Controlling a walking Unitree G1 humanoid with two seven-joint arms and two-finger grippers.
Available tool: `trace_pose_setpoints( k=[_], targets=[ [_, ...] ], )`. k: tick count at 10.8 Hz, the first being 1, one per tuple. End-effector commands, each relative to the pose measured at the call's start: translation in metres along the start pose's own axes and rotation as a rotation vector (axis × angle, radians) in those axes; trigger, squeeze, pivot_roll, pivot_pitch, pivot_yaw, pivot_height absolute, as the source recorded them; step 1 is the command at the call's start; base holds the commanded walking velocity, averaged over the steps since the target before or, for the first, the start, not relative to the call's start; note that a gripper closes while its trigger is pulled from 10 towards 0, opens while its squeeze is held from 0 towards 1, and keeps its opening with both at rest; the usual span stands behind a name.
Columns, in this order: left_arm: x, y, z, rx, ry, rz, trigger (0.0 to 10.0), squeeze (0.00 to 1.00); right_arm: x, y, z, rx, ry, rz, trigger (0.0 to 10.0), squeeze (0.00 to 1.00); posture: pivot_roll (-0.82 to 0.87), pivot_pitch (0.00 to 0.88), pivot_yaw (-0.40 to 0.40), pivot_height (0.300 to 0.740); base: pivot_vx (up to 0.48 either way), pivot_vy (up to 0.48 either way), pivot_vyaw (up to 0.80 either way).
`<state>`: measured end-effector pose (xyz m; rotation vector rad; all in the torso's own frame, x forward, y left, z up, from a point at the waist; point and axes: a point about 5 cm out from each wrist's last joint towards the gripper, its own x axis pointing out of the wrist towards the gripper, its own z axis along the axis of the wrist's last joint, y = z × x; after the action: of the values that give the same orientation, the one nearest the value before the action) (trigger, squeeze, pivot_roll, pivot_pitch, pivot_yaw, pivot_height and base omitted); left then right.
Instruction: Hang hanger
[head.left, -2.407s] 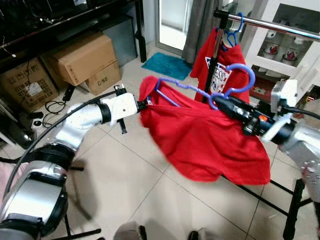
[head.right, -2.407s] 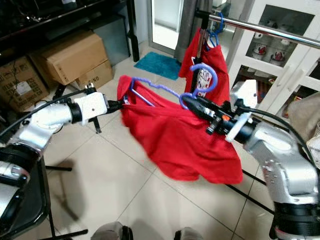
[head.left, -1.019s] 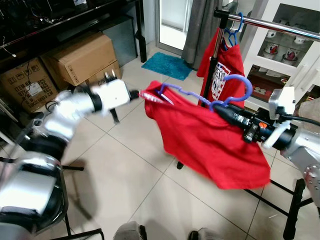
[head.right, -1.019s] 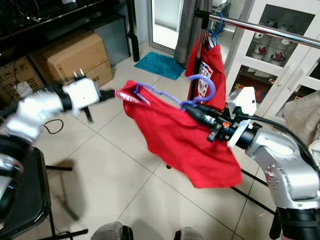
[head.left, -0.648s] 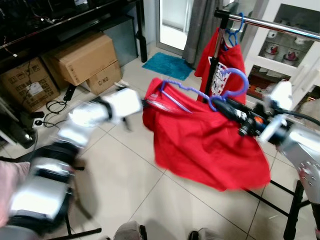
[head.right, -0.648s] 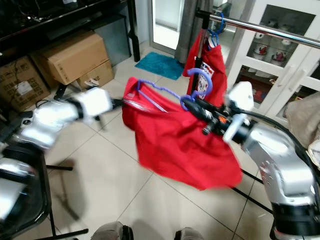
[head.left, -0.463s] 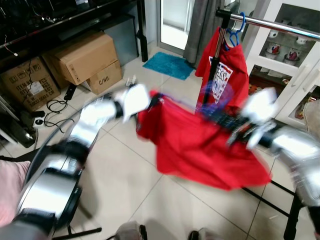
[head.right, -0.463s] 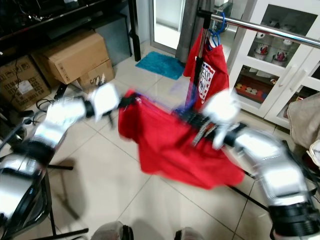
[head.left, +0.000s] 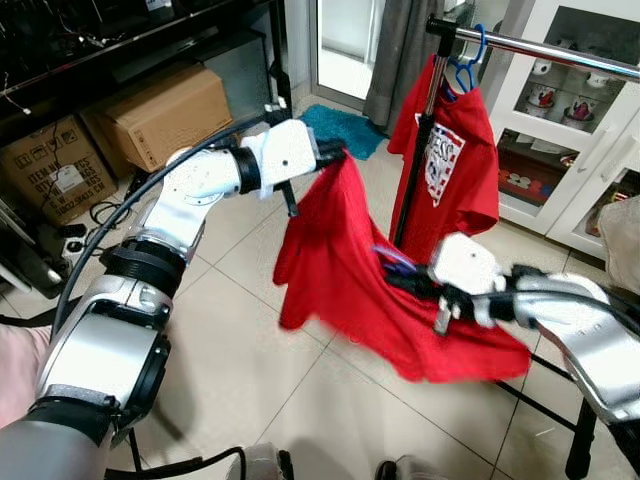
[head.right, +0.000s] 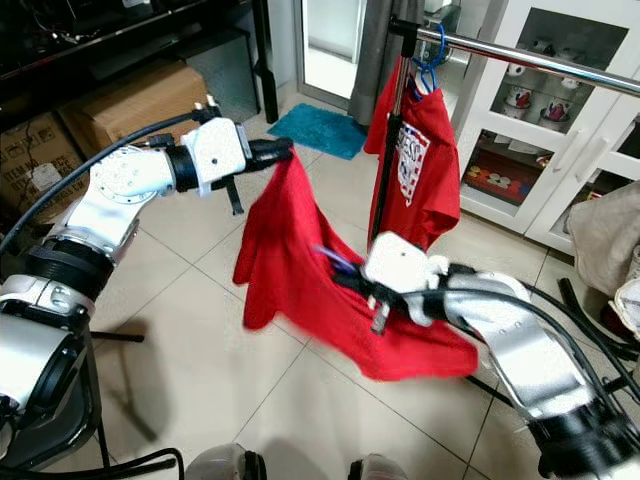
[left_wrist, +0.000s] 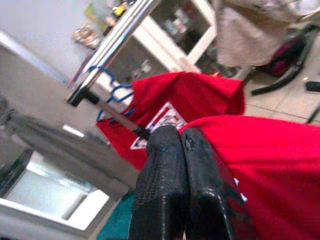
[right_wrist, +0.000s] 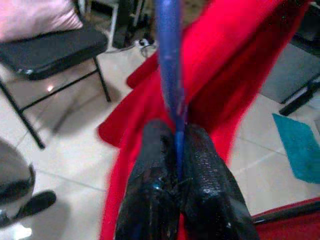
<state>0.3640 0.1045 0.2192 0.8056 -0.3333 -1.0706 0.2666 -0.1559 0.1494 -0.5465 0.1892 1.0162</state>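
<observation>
Right gripper (right_wrist: 176, 165) clamped on blue hanger (right_wrist: 169, 65), left gripper (left_wrist: 182, 150) pinching red shirt (head.left: 340, 270), below rail (head.left: 540, 45); advisable: level hanger first.

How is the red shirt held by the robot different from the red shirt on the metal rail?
The held red shirt is stretched between the left end effector and right end effector, crumpled, showing no print. The hanging red shirt hangs straight from a blue hanger on the rail, showing a white print. Both are red.
</observation>
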Motion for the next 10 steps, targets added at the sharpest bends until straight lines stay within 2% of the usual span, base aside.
trace_pose_setpoints(
  k=[1,2,3,4,6,7,8,10],
  targets=[
    [0.004,-0.007,0.002,0.01,-0.009,-0.045,0.0,0.0,0.001,-0.005,0.005,0.01,-0.007,-0.019,0.0,0.0,-0.07,0.0,0.054,0.74,0.0,0.0,0.0],
    [0.012,-0.025,-0.001,0.004,0.004,-0.111,0.0,0.0,0.005,-0.008,0.003,0.035,0.068,-0.004,0.0,0.0,-0.07,0.0,0.052,0.74,0.0,0.0,0.0],
    [0.017,-0.035,-0.004,0.004,0.029,-0.146,0.0,0.0,0.006,-0.008,0.002,0.05,0.135,0.035,0.0,0.0,-0.07,0.0,0.05,0.74,0.0,0.0,0.0],
    [0.02,-0.04,-0.007,-0.012,0.049,-0.149,0.0,0.0,0.009,-0.011,0.008,0.045,0.158,0.043,0.0,0.0,-0.07,0.0,0.049,0.74,0.0,0.0,0.0],
    [0.027,-0.038,-0.002,-0.014,0.037,-0.119,0.0,0.0,0.006,-0.005,-0.004,-0.092,0.368,0.134,0.0,0.0,-0.07,0.0,0.042,0.74,0.0,0.0,0.0],
    [0.024,-0.039,-0.004,-0.006,0.051,-0.134,0.0,0.0,0.003,-0.007,-0.006,-0.053,0.367,0.119,0.0,0.0,-0.07,0.0,0.042,0.74,0.0,0.0,0.0],
    [0.016,-0.042,-0.013,-0.001,0.089,-0.149,0.0,0.0,-0.004,-0.016,0.004,0.046,0.263,0.052,0.0,0.0,-0.07,0.0,0.043,0.74,0.0,0.0,0.0],
    [0.001,-0.049,-0.029,-0.015,0.159,-0.169,0.0,0.0,-0.029,-0.036,0.024,0.125,0.048,-0.004,0.0,0.0,-0.07,0.0,0.048,0.74,0.0,0.0,0.0]
  ],
)
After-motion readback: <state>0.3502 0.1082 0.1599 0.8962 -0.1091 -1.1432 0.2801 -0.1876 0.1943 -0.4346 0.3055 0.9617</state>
